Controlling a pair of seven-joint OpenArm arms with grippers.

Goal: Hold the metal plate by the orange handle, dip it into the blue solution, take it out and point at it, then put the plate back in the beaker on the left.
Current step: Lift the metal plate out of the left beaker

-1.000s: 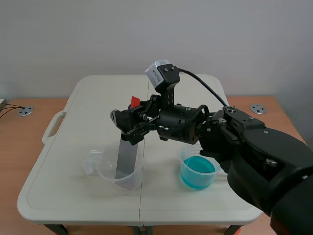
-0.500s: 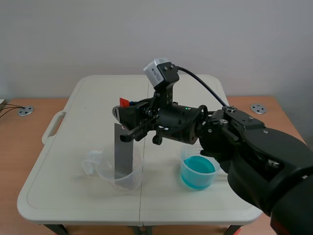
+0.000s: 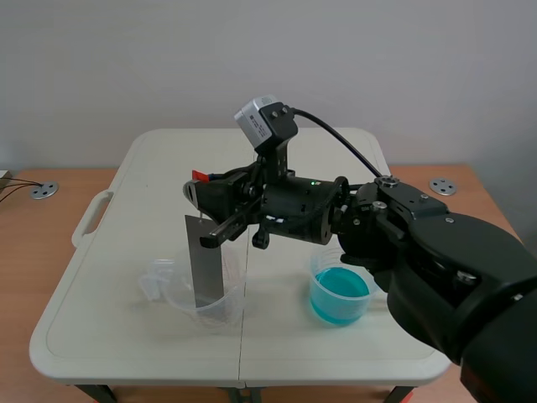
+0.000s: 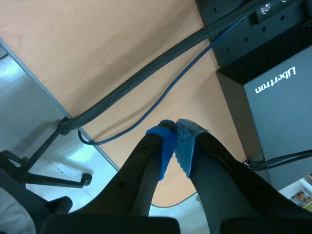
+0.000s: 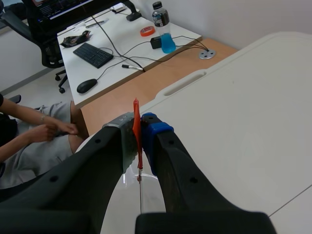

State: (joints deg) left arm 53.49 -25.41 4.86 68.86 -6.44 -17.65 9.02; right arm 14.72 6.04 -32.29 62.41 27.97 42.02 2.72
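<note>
My right end effector (image 5: 140, 126) is clamped on the orange handle (image 5: 135, 109). The plate (image 3: 204, 262) hangs with its lower end inside the left beaker (image 3: 228, 312). If I swing sideways before it clears the rim, the beaker could tip. The left end effector (image 4: 175, 141) is closed on nothing.

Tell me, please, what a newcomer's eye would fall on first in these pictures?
The big black right arm comes in past the middle, its tool shut on the orange handle. From it the metal plate hangs upright, its lower end inside the clear beaker on the left. The blue solution stands to that beaker's right.
</note>
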